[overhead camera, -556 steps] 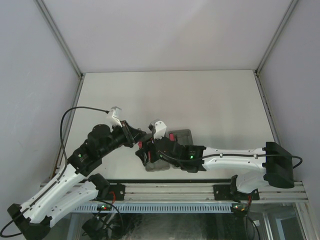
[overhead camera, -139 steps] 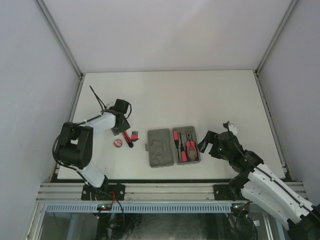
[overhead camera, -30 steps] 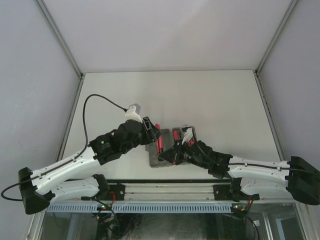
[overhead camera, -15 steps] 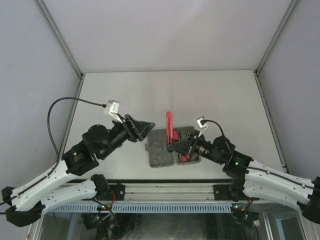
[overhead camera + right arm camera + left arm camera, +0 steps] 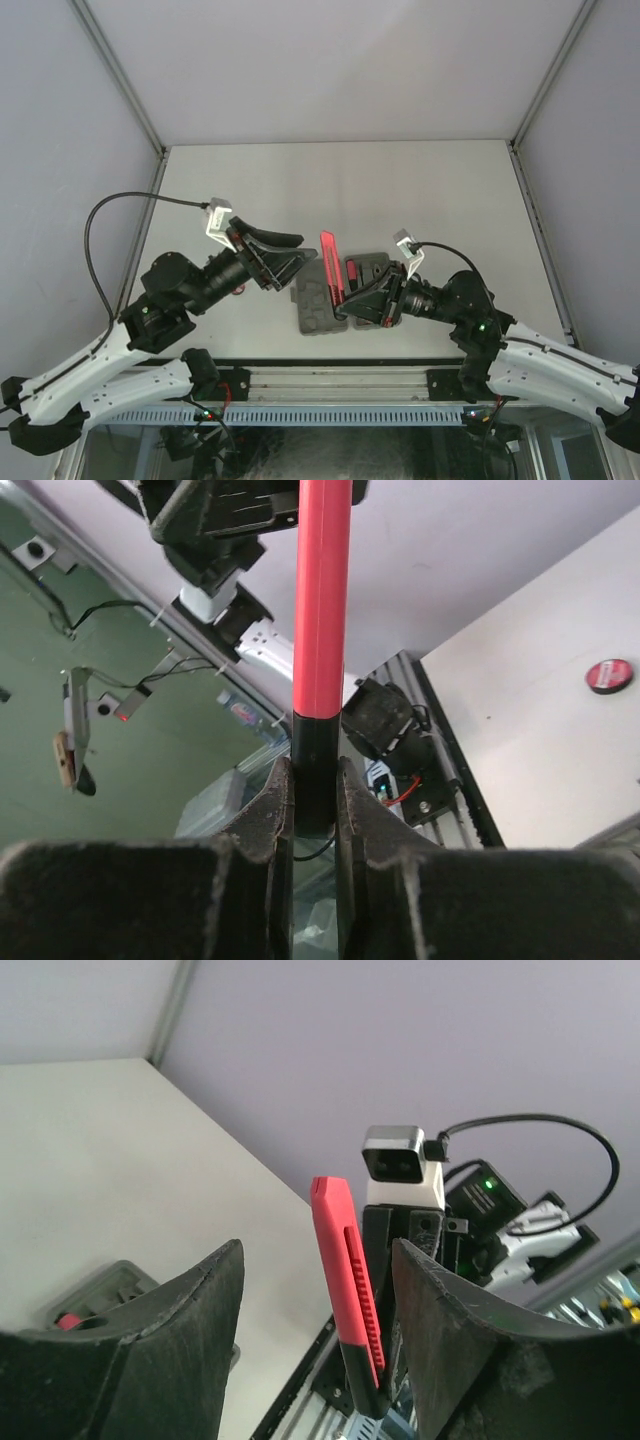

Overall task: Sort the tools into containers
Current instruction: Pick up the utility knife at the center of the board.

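My right gripper (image 5: pixel 315 780) is shut on the black end of a flat red-and-black tool (image 5: pixel 322 600), which it holds upright in the air above the grey case (image 5: pixel 312 308). In the top view the tool (image 5: pixel 329 265) stands between the two arms. My left gripper (image 5: pixel 318 1252) is open, its fingertips just short of the same tool (image 5: pixel 345 1260) without touching it. The case lies open on the table with red-handled tools in its right half (image 5: pixel 378 272). A small round red disc (image 5: pixel 608 675) lies on the table.
The right wrist's camera (image 5: pixel 400 1165) faces my left gripper closely. A corner of the case (image 5: pixel 100 1295) shows low left in the left wrist view. The aluminium rail (image 5: pixel 330 385) runs along the table's near edge.
The right gripper has carried the red-and-black tool slightly left and tilted it. My left gripper has opened wider and moved in, so its fingertips are now just short of the tool.
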